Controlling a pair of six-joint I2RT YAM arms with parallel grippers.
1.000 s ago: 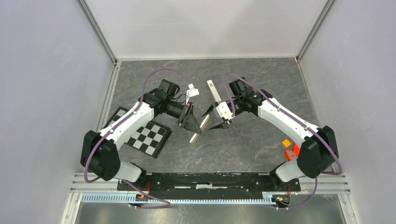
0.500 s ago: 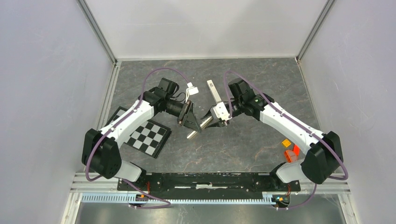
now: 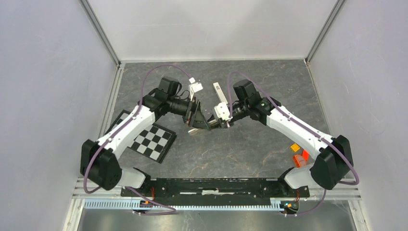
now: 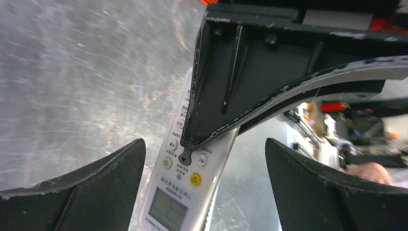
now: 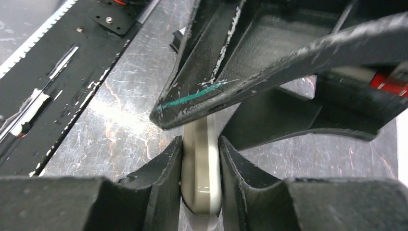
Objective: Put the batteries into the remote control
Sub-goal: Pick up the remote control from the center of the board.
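Remote (image 4: pixel 185 187) is hanging over the middle of the table (image 3: pixel 240 149), where the two grippers are meeting nose to nose. The right gripper (image 5: pixel 201 144) is clamping it: its fingers (image 5: pixel 159 192) are pressing on the two flat sides of the thin body, one on the white button face and one on the back, with no gap showing in the right wrist view. The left gripper (image 4: pixel 204 144) is standing with its jaws wide apart, its fingers (image 4: pixel 96 187) flanking the remote on both sides and touching it nowhere. In the left wrist view the remote is showing its face, with the small display at the near end, a yellow button and a green-marked one just beyond it, and rows of buttons running under the tip of a right finger. The remote is hanging well above the table, not resting on it. From above, most of it is hiding under the two grippers, with only a pale end peeking out on the near side. A checkerboard (image 3: pixel 151 139) is lying on the left part of the table, beside the left arm. A white bar (image 3: pixel 220 94) is lying just beyond the right gripper. Near the right arm's base, a yellow piece (image 3: pixel 294 147) and an orange piece (image 3: pixel 301 158) are lying close together.
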